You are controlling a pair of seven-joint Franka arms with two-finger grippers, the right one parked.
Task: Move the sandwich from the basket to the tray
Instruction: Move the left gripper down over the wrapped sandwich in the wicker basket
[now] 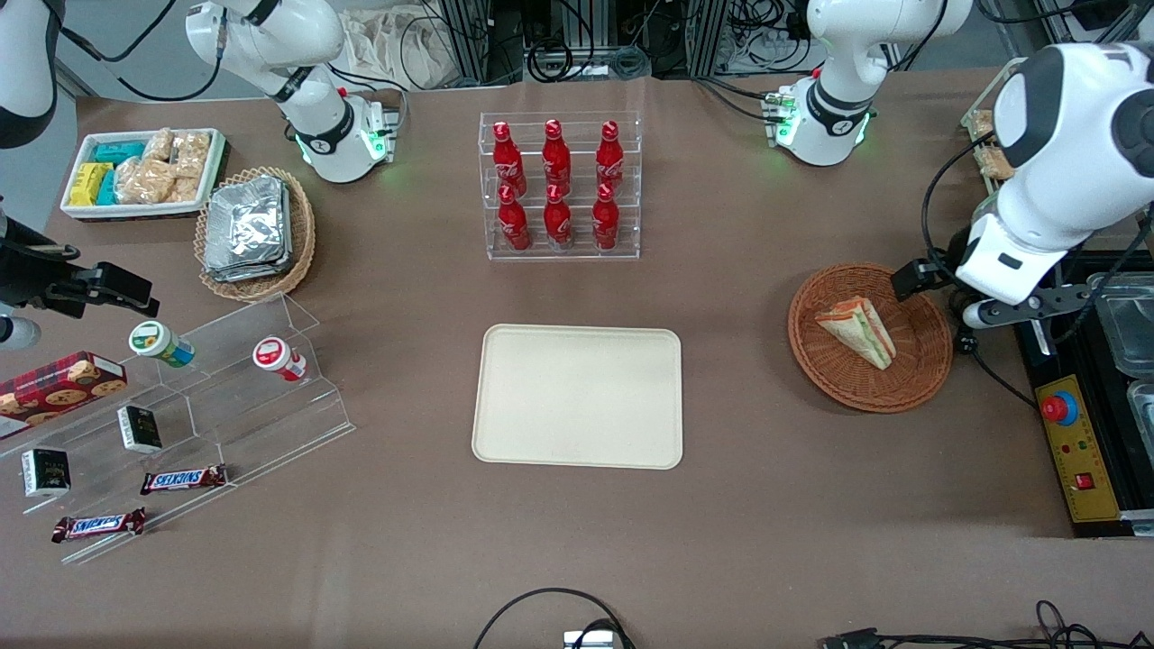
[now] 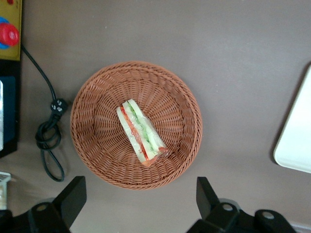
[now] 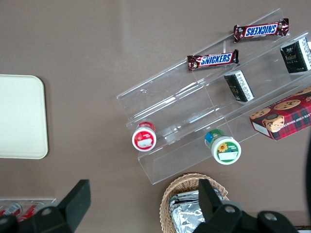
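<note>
The sandwich is seen lying in the basket, with the gripper held above, fingers spread open and empty. The approach step is judged in hand; a descent is called for next, before carriage to the tray.

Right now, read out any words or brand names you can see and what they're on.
"SNICKERS": two bars on the clear acrylic stand.
Red bottles' white script: too small.
Cups, dark boxes, cookie box: unreadable.
Sandwich, under the open hand: no text.

Left arm bent downward, gripper raised, fingers spread wide, holding nothing
</note>
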